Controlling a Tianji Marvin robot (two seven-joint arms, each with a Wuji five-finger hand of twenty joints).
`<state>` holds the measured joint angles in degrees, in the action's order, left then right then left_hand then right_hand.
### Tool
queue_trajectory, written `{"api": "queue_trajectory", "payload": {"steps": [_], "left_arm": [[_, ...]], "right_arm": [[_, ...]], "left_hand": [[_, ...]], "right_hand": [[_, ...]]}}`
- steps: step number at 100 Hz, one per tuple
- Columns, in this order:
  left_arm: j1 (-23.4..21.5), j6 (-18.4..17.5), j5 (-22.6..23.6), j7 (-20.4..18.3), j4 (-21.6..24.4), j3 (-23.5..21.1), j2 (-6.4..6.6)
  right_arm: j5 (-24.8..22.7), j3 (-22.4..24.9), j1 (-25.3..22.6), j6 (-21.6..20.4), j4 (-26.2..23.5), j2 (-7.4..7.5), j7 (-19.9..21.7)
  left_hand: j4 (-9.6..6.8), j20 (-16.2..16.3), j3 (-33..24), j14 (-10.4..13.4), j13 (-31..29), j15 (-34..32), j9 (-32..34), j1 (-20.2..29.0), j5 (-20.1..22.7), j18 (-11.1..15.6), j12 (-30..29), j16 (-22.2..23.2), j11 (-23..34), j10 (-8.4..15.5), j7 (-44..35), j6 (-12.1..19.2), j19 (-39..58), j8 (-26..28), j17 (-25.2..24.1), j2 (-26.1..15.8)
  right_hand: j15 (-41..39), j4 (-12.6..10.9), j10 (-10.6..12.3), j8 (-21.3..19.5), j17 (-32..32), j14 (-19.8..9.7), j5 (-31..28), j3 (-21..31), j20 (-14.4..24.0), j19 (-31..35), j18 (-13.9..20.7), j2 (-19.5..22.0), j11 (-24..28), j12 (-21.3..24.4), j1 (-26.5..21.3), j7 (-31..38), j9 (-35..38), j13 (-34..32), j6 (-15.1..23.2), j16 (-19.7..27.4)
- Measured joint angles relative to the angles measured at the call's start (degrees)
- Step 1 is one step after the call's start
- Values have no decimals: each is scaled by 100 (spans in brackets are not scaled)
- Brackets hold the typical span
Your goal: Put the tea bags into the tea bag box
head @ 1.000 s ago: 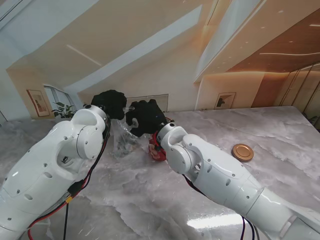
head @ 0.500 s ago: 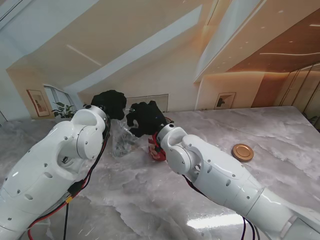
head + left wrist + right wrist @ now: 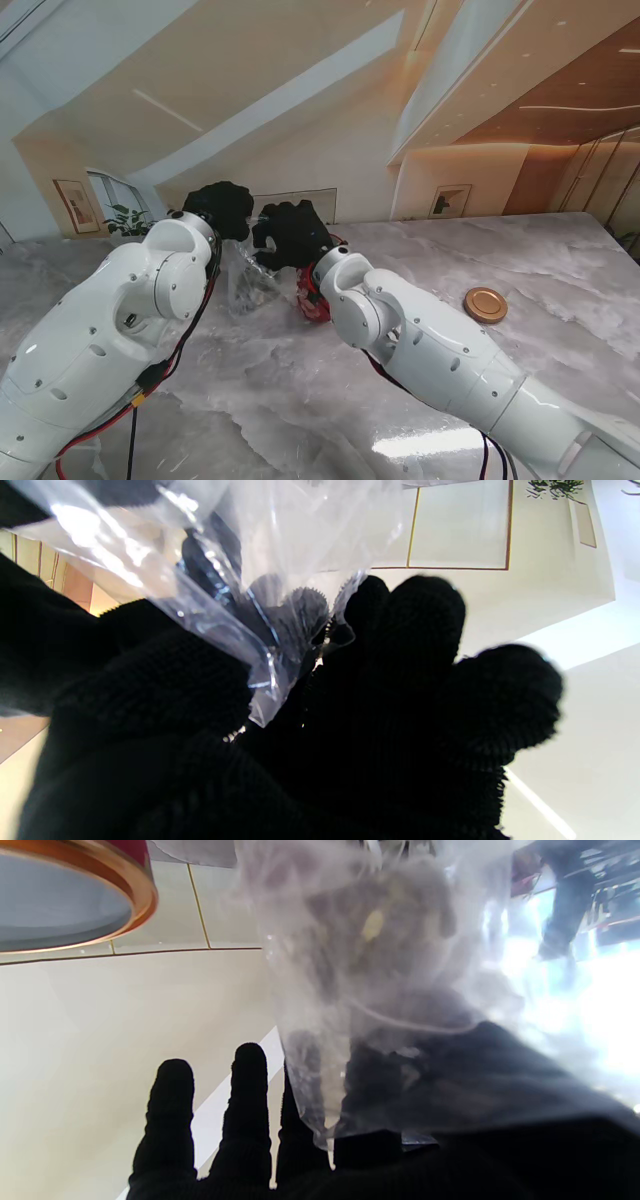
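Looking down from the stand, both black-gloved hands meet at about 11 o'clock of the marble table [image 3: 560,250], the left hand [image 3: 220,207] and right hand [image 3: 292,235] raised side by side with a clear bag [image 3: 245,275] hanging between and beneath them; a red box [image 3: 313,297] sits just behind the right wrist, partly hidden, and a gold lid [image 3: 485,304] lies well apart at 3 o'clock. Seen from the left wrist, the left hand [image 3: 320,720] has its fingers [image 3: 425,615] curled and the bag [image 3: 240,580] caught at a corner between thumb and fingers, so it appears closed on the film. Seen from the right wrist, the bag [image 3: 380,980] shows dark leaf inside, three fingers [image 3: 247,1100] of the right hand [image 3: 320,1160] stand straight and apart, and the thumb side lies behind the plastic; whether that hand truly pinches the bag cannot be told. The box [image 3: 75,895] shows its gold rim and open mouth close by. The bag looks light, limp and slick, likely to slip or crumple; a pinch near its top edge, with the sagging contents kept lowest, seems the safest hold for steering it into the box.
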<state>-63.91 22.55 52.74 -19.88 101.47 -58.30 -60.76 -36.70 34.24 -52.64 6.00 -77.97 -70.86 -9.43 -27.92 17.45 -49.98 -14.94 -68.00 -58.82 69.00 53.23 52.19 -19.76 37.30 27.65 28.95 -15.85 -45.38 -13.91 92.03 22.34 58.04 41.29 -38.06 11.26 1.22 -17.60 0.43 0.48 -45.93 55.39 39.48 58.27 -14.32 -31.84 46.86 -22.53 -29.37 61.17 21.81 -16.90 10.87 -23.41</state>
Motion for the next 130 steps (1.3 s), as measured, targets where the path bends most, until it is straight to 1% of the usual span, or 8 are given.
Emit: {"api": "queue_trajectory", "payload": {"steps": [12, 28, 40, 52, 61, 88, 110, 130], "left_arm": [[0, 0, 0, 0, -7, 9, 0], [1, 0, 0, 0, -16, 18, 0], [3, -1, 3, -1, -24, 20, 0], [5, -6, 7, -3, -30, 24, 0], [6, -6, 8, -5, -33, 28, 0], [22, -6, 5, -5, -58, 46, 0], [26, -6, 6, 5, -72, 52, -1], [33, -5, 30, 5, -83, 71, -1]], "right_arm": [[25, 6, 0, -7, 19, -11, -17], [-44, -17, 9, -5, 40, -12, -44], [-73, -34, 16, 5, 47, -12, -63], [-65, -35, 20, 2, 51, -13, -62], [-34, -32, 23, -10, 55, -13, -41], [-33, -19, 25, -58, 91, -15, -74], [-119, -10, 33, -133, 191, -49, -349], [-102, 69, 13, -234, 222, -82, -452]], "left_hand": [[0, 0, 0, 0, 0, -1, 0, 0, 0, 0, 0, 0, 0, 0, 0, 0, 0, 0, 0, 0], [0, 0, 0, 0, 0, -12, 0, 0, 0, 0, 1, 0, 0, 0, 0, 0, 0, 0, 0, 0], [0, 0, 0, 0, 0, -14, 0, 0, 0, 0, 1, 0, 0, 0, 0, 1, 0, 0, 0, -1], [0, 0, 0, 0, 0, -15, 0, 0, 0, 0, 2, -1, 0, 0, 0, 1, 0, 0, 0, -1], [0, 0, 0, 0, 0, -15, 0, 0, 0, 0, 2, -1, 0, 0, 0, 1, 0, 0, 0, -1], [0, 1, 0, 0, 0, -16, 0, 0, 0, 0, 3, -1, 0, 0, 0, 1, 1, 0, 0, -1], [0, 1, 0, 0, 0, -17, 0, 0, 0, 0, 3, -1, 0, 0, 0, 2, 1, 0, 0, -1], [0, 1, 0, 0, 0, -18, 0, 0, 0, 0, 3, -1, 0, 0, 0, 6, 1, 0, 0, -1]], "right_hand": [[-1, -16, 0, 13, 0, 0, 108, 8, 0, 3, 2, -38, 0, 0, -250, -86, 0, 0, 15, 0], [-13, -51, -1, -668, 55, 0, 456, 501, 0, 65, 3, -877, 96, -13, -747, 202, 5, 0, 399, -12], [-14, -53, -1, -970, 66, 0, 498, 662, 0, 71, 3, -1195, 130, -71, -705, 485, 5, 0, 437, -14], [-14, -70, -1, -1000, 64, 0, 554, 393, 0, 73, 3, -1052, 133, -72, -94, 605, 5, 0, 347, -14], [-14, -46, -3, -818, 57, 0, 91, 230, 0, 73, 3, -753, 134, -72, 197, 607, 27, 0, 176, -14], [-97, -41, -4, -593, 68, 1, -76, 303, 0, 76, 3, -818, 132, -72, 115, 547, 223, -59, -48, -23], [-97, 345, -5, -592, 80, 1, -76, 361, 0, 202, 3, -812, 235, -84, -11, 545, 223, -62, -143, -63], [-135, 361, -4, -596, 81, 0, -75, 361, 0, 212, 3, -812, 289, -143, -11, 551, 223, -63, -143, -73]]}}
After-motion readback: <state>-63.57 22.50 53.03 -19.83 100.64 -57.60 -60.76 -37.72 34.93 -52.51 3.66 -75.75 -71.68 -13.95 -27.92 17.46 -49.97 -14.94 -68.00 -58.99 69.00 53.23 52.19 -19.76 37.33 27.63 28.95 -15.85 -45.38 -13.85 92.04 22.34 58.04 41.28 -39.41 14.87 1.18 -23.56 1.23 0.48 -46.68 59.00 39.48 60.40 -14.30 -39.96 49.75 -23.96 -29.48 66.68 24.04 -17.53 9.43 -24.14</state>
